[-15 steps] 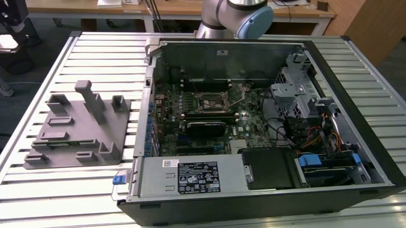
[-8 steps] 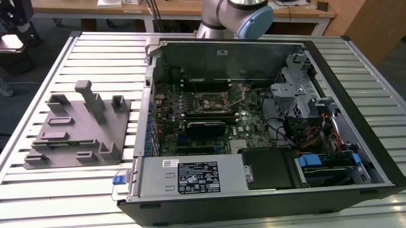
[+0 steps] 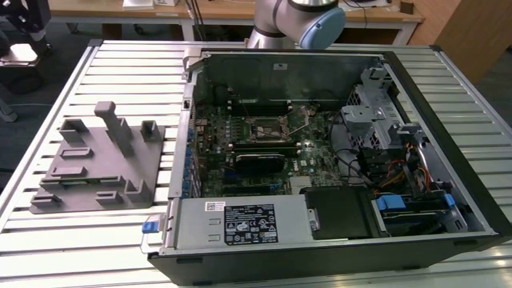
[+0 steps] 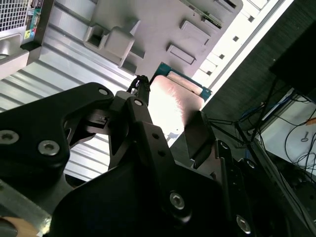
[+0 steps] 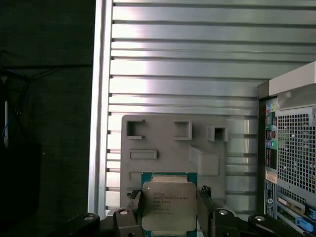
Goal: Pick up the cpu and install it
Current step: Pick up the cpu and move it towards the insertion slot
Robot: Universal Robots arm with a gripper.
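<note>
Cpu [image 5: 169,207] is off the worktop [image 3: 128,66], clamped edge-on in the tool [image 5: 169,203], metal lid facing the first wrist view and the green border showing past the lid. In both wrist views the tool is closed on it, with dark fingers [image 5: 134,211] pressing two opposite sides. That looks like a side grip chosen so the flat faces stay untouched and the underside is free to drop into a seat. In the second wrist view the cpu [image 4: 173,101] sits between the fingers of the tool [image 4: 170,116] with bright glare on its lid. Beyond it lies the grey holder block [image 5: 173,143] on the slatted worktop, its pockets open upward. The chip hangs well clear of the block, not touching it. Next to the block stands the computer case [image 3: 280,72], lying open-side up so the board is reachable from above. The socket [image 3: 268,127] is mid-board; I can't tell if its frame is open. The arm [image 3: 300,21] reaches in from the far edge of the worktop. Judged: pickup is done, install isn't.
</note>
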